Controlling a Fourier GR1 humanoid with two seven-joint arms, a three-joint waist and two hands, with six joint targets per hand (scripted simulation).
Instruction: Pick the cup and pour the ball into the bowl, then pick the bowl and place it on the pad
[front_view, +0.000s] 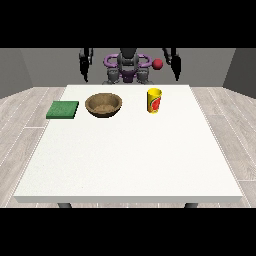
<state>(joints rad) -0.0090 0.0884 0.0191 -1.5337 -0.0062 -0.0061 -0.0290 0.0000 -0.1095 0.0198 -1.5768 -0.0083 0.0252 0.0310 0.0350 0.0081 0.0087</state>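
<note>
Cup (154, 100) untouched; both hands raised, holding nothing.

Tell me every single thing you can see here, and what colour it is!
table: one, white, fills the middle of the view
pad: one, green, flat on the table at the view's left
bowl: one, brown, on the table just right of the pad
cup: one, yellow with red markings, upright, right of the bowl
ball: one, red, in the air above and behind the cup
hand at the view's left: one, black, raised behind the table
hand at the view's right: one, black, raised behind the table
</note>
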